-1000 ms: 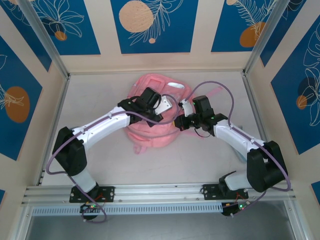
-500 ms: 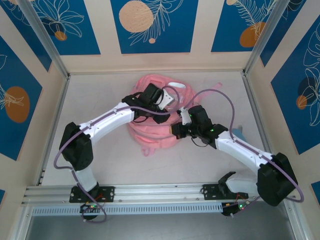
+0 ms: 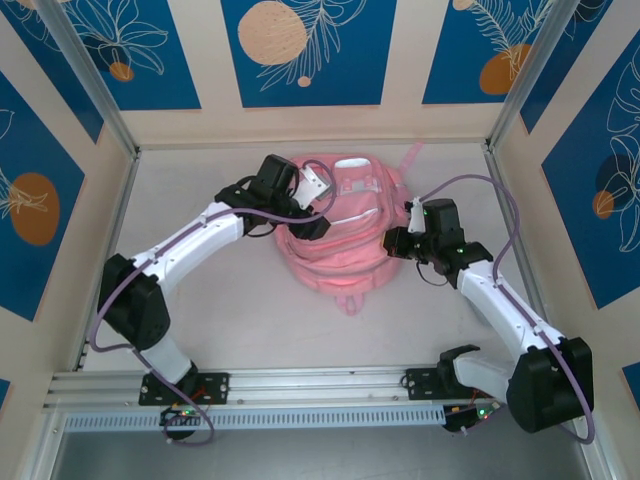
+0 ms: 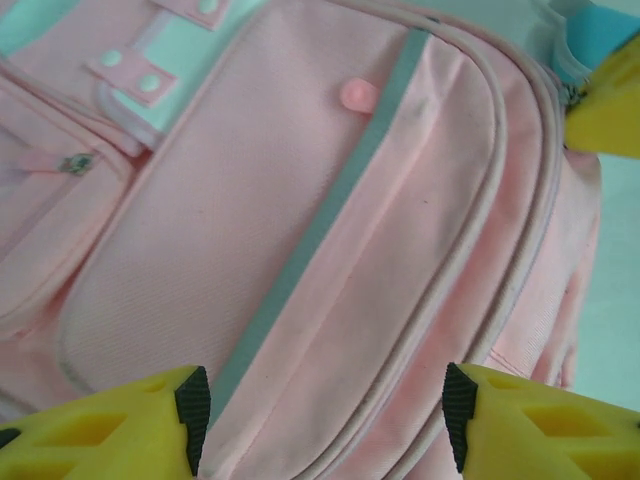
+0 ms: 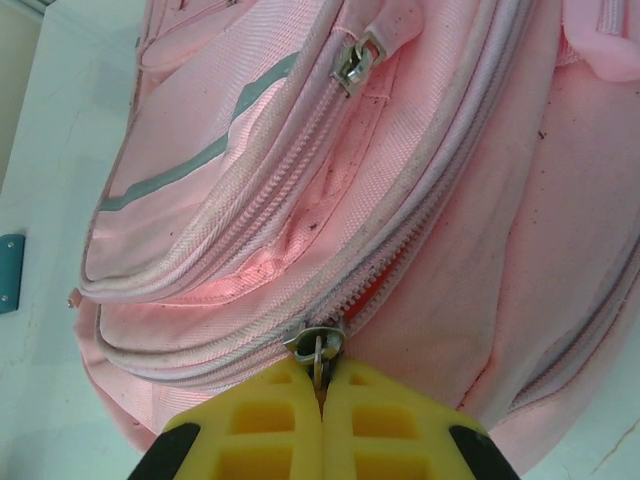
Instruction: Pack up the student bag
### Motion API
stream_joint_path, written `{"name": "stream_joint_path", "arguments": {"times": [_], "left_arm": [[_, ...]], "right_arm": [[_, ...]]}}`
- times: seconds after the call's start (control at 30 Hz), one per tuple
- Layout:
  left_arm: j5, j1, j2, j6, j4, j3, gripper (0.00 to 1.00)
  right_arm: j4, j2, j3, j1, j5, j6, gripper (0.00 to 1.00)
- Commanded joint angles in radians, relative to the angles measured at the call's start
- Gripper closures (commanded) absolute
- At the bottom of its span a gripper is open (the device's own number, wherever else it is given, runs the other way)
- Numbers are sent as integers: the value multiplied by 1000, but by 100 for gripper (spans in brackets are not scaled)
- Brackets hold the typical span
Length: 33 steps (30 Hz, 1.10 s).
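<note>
- The top external view shows the student bag (image 3: 345, 245) lying front face up on the worktop (image 3: 230, 310). It sits at centre, towards the far wall, with one arm at each side.
- In that view the left arm reaches forward and inward from its base with the elbow bent. This places the left gripper (image 3: 308, 215) over the bag's far-left part.
- The right arm runs forward along the right side and turns inward at the wrist. The right gripper (image 3: 400, 243) meets the bag's right edge.
- The left wrist view adds detail not readable from above. The yellow fingers (image 4: 130, 430) stand well apart with nothing between them. Below them lies the front pocket with its grey strip (image 4: 330, 210). Contact with the fabric cannot be determined.
- The right wrist view shows the right gripper closed, its fingers pressed together on a metal zip pull (image 5: 317, 350) at the bag's side.
- A second zip pull (image 5: 356, 60) lies free on the pocket above.
- A small teal item (image 5: 10, 272) rests on the worktop beside the bag. Its identity cannot be determined.
</note>
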Motion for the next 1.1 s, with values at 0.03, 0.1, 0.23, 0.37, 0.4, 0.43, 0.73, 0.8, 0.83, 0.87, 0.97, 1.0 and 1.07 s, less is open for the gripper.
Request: {"name": "stream_joint_path", "arguments": {"times": [0.03,0.1,0.23,0.37,0.4,0.43,0.73,0.8,0.83,0.87,0.97,1.0,1.07], "left_arm": [[129,-6,62,74,-55,27,37],[130,-13,78,82,-55,27,37],[125,-26,115,128,-87,37,49],[66,-33,139,151,-89,38,56],[67,-32,142,149,-85,39,57],[78,-33,147,151,-85,42,57],[4,-48,178,152,-43,68,80],[-3,-52,178,140,-18,70,88],[-12,-53,180,134,-7,70,92],[-20,-54,180,127,2,71,96],[-37,-57,173,93,41,67,100],[-37,-58,169,79,56,63,100],[-42,-60,159,52,89,51,100]], "right_arm": [[1,15,72,-13,-62,-20,100],[-3,18,75,-13,-66,-20,100],[-10,18,77,-21,-73,-20,100],[-14,20,81,-23,-86,-16,100],[-14,20,81,-23,-90,-14,100],[-16,20,81,-24,-92,-14,100],[-41,19,63,-11,-100,-29,100],[-49,16,47,1,-89,-36,100],[-53,13,40,7,-82,-37,100],[-59,11,34,15,-75,-39,100],[-74,5,22,45,-59,-39,100],[-76,5,17,62,-54,-39,100],[-81,6,7,102,-32,-32,100]]}}
